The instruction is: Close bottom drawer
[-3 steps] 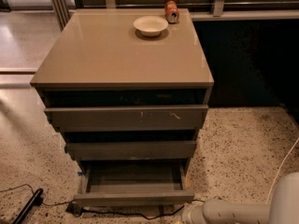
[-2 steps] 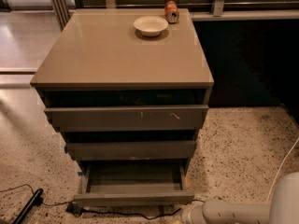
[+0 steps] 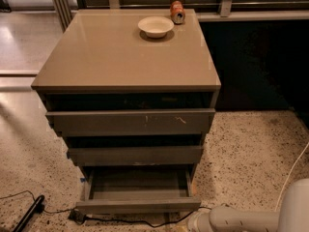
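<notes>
Gripper (image 3: 193, 222): at the 6 o'clock edge of view, right of centre, on the end of the white arm (image 3: 241, 220) that comes in from the 4 o'clock corner. Only a rounded pale end shows and the rest is cut off by the frame. Released or clenched: can't be made out. Low over the floor (image 3: 246, 149), which is speckled terrazzo.

Bottom drawer (image 3: 137, 205): approx 10 o'clock from the gripper, just beside it. Its right front corner is the nearest part. Contact w/ the front: can't tell. The drawer is pulled out well past the two above it. Plain flat front, shallow grey tray open to view.

Hard to make out:
- Drawer's rear, in shadow under the middle drawer (image 3: 135, 154).
- Gaps above the top two fronts are dark, contents not readable.

Around:
- Top drawer (image 3: 130, 122) is the widest, w/ white scratches on its front. It and the middle drawer each sit a bit proud of the cabinet (image 3: 120, 57).
- On the cabinet top, toward 12 o'clock: white bowl (image 3: 155, 26). An orange can (image 3: 177, 12) stands upright just beside it at 1 o'clock.
- Black cable (image 3: 120, 221) runs along the floor below the bottom drawer front, between it and the frame edge, reaching toward the gripper.
- Black rod-like item (image 3: 29, 214) at 8 o'clock.
- White cable (image 3: 292, 173) at 3–4 o'clock, above the arm.
</notes>
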